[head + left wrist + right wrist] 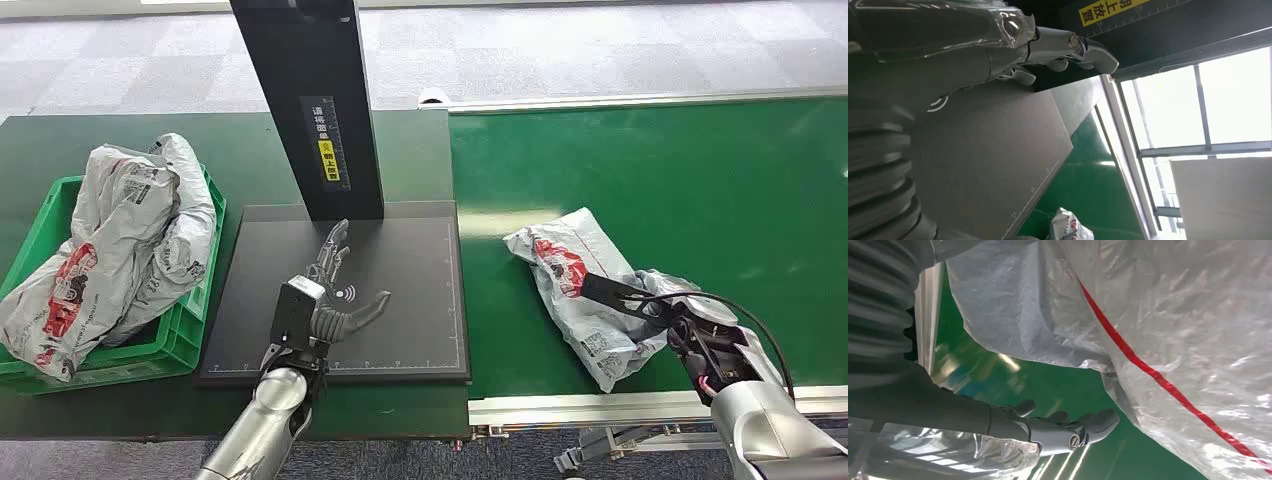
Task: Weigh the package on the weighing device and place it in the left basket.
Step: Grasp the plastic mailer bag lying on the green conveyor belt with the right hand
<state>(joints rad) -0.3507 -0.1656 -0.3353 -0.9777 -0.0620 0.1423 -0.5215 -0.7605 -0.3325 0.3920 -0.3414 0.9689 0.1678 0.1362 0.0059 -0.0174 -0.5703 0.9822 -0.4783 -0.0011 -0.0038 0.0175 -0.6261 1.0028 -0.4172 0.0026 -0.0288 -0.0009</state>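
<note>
In the lower middle of the head view, the silver left hand (335,290) is hovering over the flat black weighing platform (400,300), its fingers spread apart and holding nothing. A tall black post with a yellow label (315,105) is rising from the back edge of that platform. At the lower right, the right hand (640,300) is reaching onto the crumpled grey plastic mailer package with red print (570,275), which is lying on the bright green conveyor belt (700,180). Its fingers are lying against the bag, but they are not gripping it. At the far left, a green plastic basket (190,330) is sitting piled with similar grey mailer bags (130,240).
</note>
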